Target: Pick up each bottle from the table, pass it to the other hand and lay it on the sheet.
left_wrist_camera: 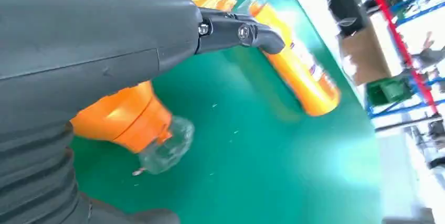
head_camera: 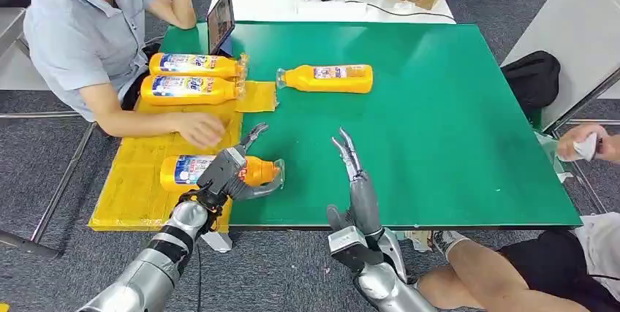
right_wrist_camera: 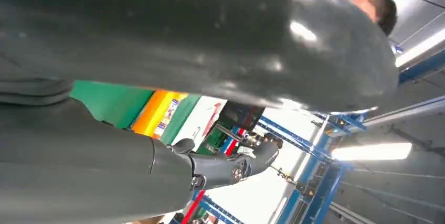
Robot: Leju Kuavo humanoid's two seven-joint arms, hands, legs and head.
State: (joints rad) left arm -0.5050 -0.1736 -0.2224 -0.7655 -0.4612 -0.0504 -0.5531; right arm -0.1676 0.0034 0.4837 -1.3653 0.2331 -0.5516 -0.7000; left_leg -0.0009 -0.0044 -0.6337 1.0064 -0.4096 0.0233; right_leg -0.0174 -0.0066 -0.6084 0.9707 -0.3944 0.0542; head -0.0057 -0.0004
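At the near left edge of the green table (head_camera: pixel 439 144), the left hand (head_camera: pixel 237 173) lies over an orange bottle (head_camera: pixel 191 169) that rests on its side, body on the yellow sheet (head_camera: pixel 131 188) and clear cap poking out over the green surface. The fingers are open and raised clear above the bottle's shoulder; they no longer grip it, as seen in the left wrist view, where the orange neck sits below the grey cover. The right hand (head_camera: pixel 351 173) stands upright near the table's front edge, fingers spread and holding nothing, well apart from the bottle, which fits a handover already made and a lay-down just done. Two placed bottles (head_camera: pixel 194 77) lie side by side at the sheet's far end, labels up. One last bottle (head_camera: pixel 325 78) lies on the bare green just beyond the sheet, likely next. A person's hand (head_camera: pixel 201 129) rests on the sheet nearby.
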